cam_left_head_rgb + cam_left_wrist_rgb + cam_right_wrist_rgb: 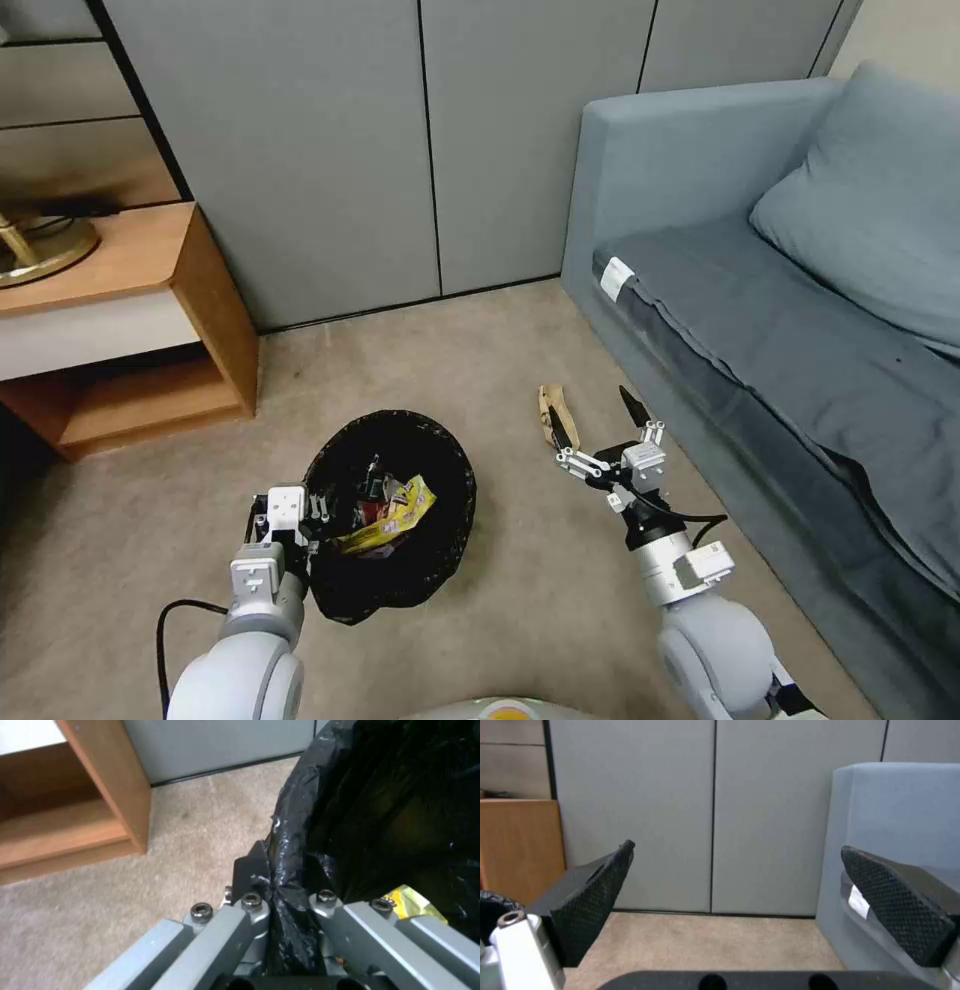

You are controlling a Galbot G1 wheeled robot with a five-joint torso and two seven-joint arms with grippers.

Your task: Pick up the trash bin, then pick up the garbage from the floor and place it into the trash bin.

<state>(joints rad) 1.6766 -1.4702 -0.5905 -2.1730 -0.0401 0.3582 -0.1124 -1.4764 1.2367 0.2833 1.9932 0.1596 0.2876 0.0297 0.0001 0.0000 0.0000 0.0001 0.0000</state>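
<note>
The trash bin (pixel 400 575), lined with a black bag, hangs tilted just above the carpet. My left gripper (pixel 312 508) is shut on its near-left rim. In the left wrist view the left gripper (pixel 272 887) pinches the folded bag edge of the trash bin (pixel 380 813). Inside the bin lie a yellow wrapper (pixel 395 520) and a red packet (pixel 372 512). The yellow wrapper (pixel 411 903) also peeks out beside the fingers. A brown paper bag (pixel 546 400) lies on the floor. My right gripper (pixel 588 403) hovers open right beside it, and the right gripper (pixel 735 888) holds nothing.
A grey sofa (pixel 800 330) runs along the right, close to my right arm. A wooden nightstand (pixel 150 330) stands at the left against the grey wall panels (pixel 400 140). Open carpet (pixel 480 360) stretches between them.
</note>
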